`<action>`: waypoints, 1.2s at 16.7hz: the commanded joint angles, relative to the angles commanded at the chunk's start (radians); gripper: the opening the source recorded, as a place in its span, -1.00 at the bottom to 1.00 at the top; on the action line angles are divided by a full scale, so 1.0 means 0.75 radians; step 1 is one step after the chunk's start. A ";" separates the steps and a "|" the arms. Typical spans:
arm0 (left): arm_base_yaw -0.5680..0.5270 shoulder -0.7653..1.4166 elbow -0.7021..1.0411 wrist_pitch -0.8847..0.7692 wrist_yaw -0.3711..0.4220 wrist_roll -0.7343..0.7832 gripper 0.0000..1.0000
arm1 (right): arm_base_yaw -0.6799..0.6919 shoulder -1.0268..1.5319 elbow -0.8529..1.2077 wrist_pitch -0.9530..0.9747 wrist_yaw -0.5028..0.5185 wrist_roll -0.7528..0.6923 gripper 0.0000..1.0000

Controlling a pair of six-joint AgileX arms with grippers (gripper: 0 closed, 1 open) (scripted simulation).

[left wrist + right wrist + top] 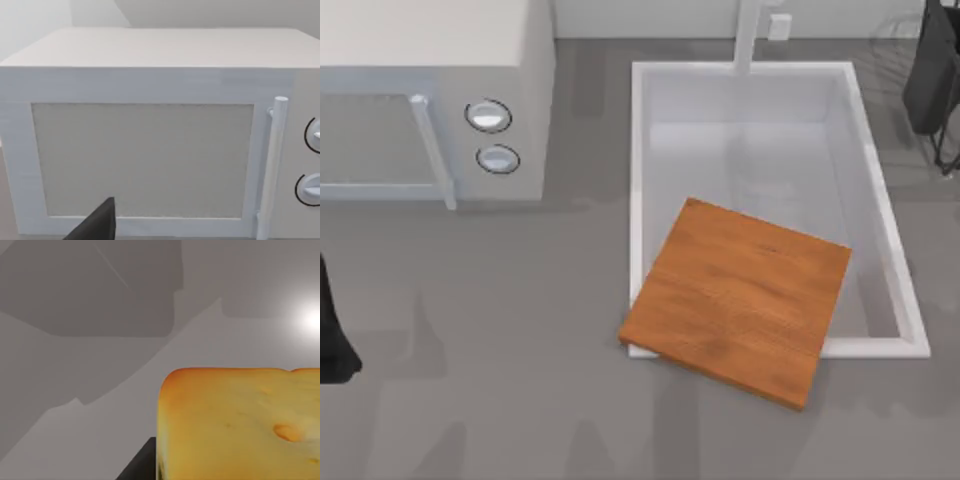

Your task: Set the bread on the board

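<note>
Right pincer [932, 75], at the table's far right, seems clenched on the bread [240, 425]. I'd carry it high over the sink rim, lower onto the board [740, 300] centre. Left pincer [332, 335] parked left; grip state unclear.

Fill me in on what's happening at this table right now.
The right arm, at the top view's upper right edge, has the bread pressed close against its wrist camera, seemingly held, though the grip itself is hidden. The board lies tilted across the front left corner of the white sink, with nothing on it yet. The left arm sits idle at the table's left edge, facing the microwave.
</note>
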 joint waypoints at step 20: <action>0.000 0.000 0.000 0.000 0.000 0.000 1.00 | 1.143 0.497 0.559 -0.053 0.008 -0.050 -1.00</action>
